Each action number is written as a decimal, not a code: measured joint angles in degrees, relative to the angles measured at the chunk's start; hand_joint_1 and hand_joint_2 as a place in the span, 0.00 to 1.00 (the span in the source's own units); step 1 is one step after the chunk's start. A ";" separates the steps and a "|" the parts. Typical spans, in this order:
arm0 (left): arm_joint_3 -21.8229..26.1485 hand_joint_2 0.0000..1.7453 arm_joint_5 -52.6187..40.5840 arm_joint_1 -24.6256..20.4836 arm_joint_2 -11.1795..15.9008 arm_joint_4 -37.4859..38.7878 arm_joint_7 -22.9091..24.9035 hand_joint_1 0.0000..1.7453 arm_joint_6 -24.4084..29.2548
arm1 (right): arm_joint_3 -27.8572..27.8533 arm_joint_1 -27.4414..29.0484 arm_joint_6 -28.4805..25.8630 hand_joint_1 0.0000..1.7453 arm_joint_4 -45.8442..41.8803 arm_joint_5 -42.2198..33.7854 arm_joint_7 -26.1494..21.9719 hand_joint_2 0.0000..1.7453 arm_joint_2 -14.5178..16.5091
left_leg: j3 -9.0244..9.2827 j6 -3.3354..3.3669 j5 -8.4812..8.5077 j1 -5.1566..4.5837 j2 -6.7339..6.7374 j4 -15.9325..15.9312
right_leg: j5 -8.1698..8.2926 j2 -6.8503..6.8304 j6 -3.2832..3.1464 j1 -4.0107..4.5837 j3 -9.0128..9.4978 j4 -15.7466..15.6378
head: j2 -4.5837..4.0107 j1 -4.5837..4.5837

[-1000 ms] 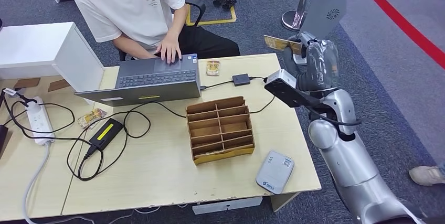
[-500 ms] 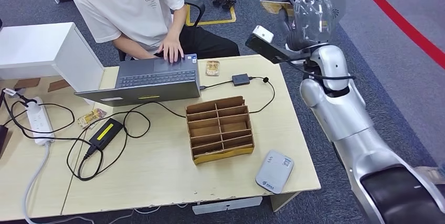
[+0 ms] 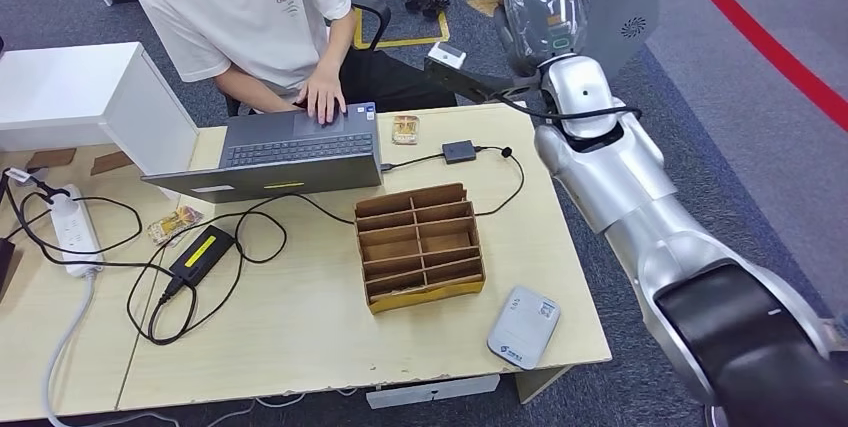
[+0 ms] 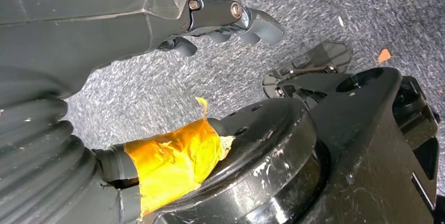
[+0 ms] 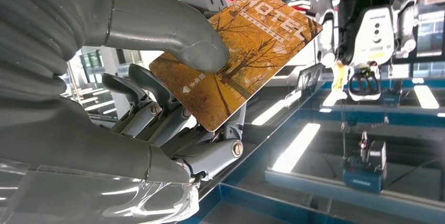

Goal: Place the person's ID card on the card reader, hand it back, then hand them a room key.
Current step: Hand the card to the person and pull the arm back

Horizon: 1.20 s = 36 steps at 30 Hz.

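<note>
Head view, near to far. At the 5 o'clock corner of the table (image 3: pixel 300 337) lies the grey card reader (image 3: pixel 523 326), flat, with nothing on it. Just beyond it, toward the table centre, stands a brown cardboard organiser (image 3: pixel 420 246) with open compartments. At 9 o'clock lie a white power strip (image 3: pixel 75 230) and a black power adapter (image 3: pixel 201 252) with looped cables. Further back sits an open laptop (image 3: pixel 285 155); a person (image 3: pixel 250 17) in a white shirt, seated at 12 o'clock, rests a hand (image 3: pixel 322 97) on its keyboard. A small wrapped packet (image 3: pixel 405 130) lies on the table just right of the laptop.

The right arm rises from 4 o'clock past the far table edge; the right robot hand (image 3: pixel 540 7) is raised beyond the table at 1 o'clock, well apart from the person.

Right wrist view: the right robot hand (image 5: pixel 173 87) pinches the room key (image 5: pixel 239 51), an orange card printed "MOTEL", between thumb (image 5: pixel 173 35) and fingers (image 5: pixel 157 103).

Left wrist view: the left robot hand (image 4: pixel 210 17) hangs above grey carpet (image 4: pixel 336 9), fingers (image 4: pixel 260 24) loosely curled and apart, holding nothing.
</note>
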 joint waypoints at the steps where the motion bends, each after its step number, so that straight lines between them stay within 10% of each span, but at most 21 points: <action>1: -0.10 1.00 -0.09 -0.01 0.00 0.00 -0.07 0.00 -0.02 | 0.14 0.01 -0.13 1.00 0.55 0.13 -0.01 1.00 0.33 | 0.00 0.00 0.00 0.00 0.00 0.00 | 0.00 0.00 0.00 0.00 0.00 0.00 | 0.00 0.00; 28: -0.23 1.00 1.62 -0.05 0.00 0.00 -0.60 0.00 -1.63 | 1.71 3.95 -0.93 1.00 2.82 1.29 -2.10 1.00 2.66 | 0.00 0.00 0.00 0.00 -0.03 0.00 | 0.00 -0.03 0.00 0.00 -0.01 0.00 | -0.01 0.00; 32: 0.01 1.00 2.00 -0.04 0.00 0.00 -1.21 0.00 -2.73 | 1.70 5.12 -0.81 0.00 2.26 1.23 -2.27 1.00 2.66 | -0.07 0.00 0.01 0.00 -0.16 0.01 | 0.00 -0.14 0.00 0.00 -0.05 0.00 | -0.01 0.01; 36: 0.37 1.00 2.68 -0.05 -0.04 0.00 -2.30 0.00 -4.35 | 1.55 5.53 -0.93 0.00 1.68 1.03 -2.68 1.00 2.63 | -0.08 -0.02 -0.02 0.00 -0.12 0.01 | -0.01 -0.07 0.00 0.00 -0.09 -0.02 | 0.00 0.00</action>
